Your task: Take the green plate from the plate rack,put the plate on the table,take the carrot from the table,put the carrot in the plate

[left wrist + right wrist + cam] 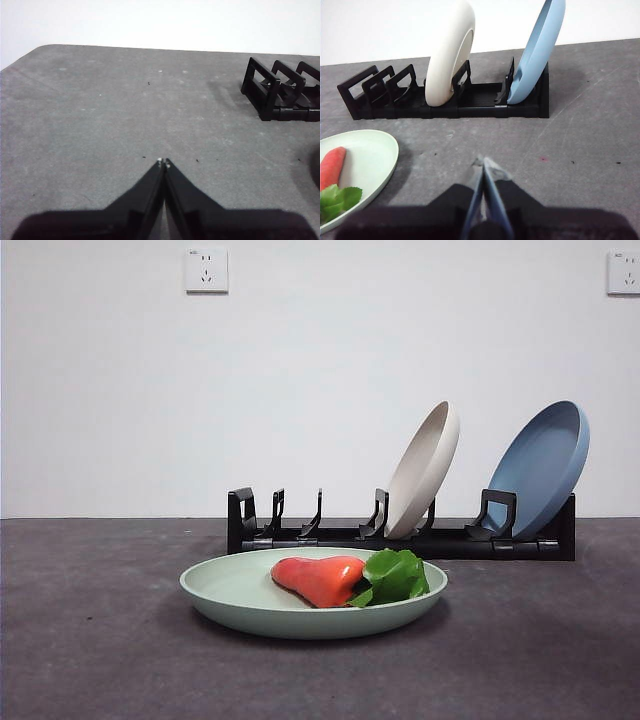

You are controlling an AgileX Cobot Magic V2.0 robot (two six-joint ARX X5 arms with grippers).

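Observation:
The green plate (240, 592) lies flat on the table (90, 640) in front of the plate rack (400, 538). Inside it rests the carrot (320, 578), orange-red, its green leaves pointing right. The right wrist view shows the same plate (367, 152) with the carrot (331, 167) off to one side of my right gripper (483, 162), which is shut and empty above bare table, short of the rack (445, 102). My left gripper (164, 162) is shut and empty over bare table, with the rack's end (280, 92) some way off. Neither gripper appears in the front view.
A cream-beige plate (425, 468) and a blue plate (545, 465) lean in the right-hand slots of the rack; its left slots hold nothing. A white wall with two sockets stands behind the table.

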